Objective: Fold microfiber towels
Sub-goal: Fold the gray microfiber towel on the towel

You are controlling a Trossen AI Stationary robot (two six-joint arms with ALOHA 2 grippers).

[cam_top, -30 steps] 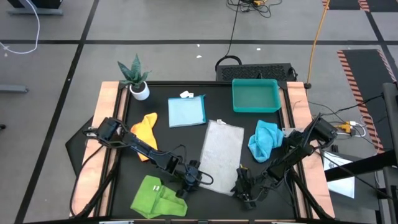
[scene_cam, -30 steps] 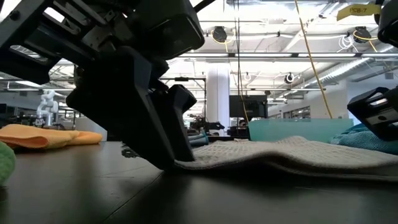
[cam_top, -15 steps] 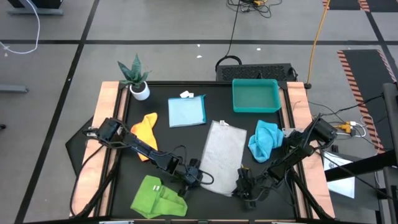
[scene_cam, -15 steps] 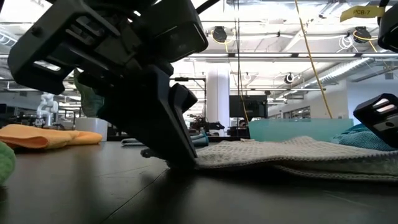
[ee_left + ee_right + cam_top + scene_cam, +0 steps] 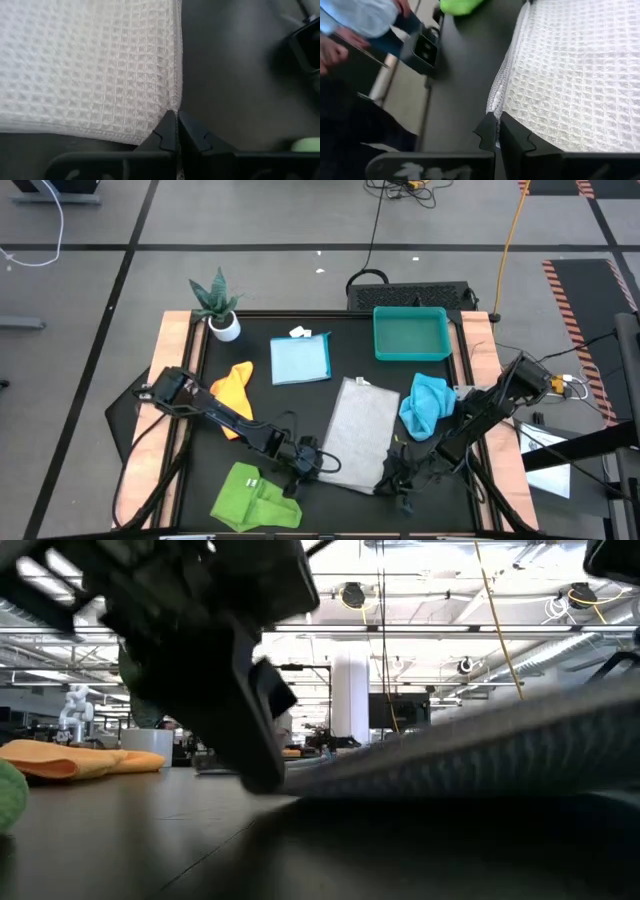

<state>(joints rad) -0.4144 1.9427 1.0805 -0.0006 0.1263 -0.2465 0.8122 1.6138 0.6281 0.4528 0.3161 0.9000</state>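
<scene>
My left gripper [image 5: 176, 131] and right gripper [image 5: 496, 134], jaws clenched on the white-grey towel's [image 5: 358, 431] near corners, a pinch only wrist views show, five towels overhead, one teal tray [image 5: 411, 334]

low view: left gripper [image 5: 200, 670] blurred, cut off at top edge | white-grey towel [image 5: 480, 755] runs off right edge, far end unseen | lime green towel [image 5: 8, 795] only a sliver at left edge | right wrist view: person [image 5: 355, 30] cut off, blurred.
</scene>
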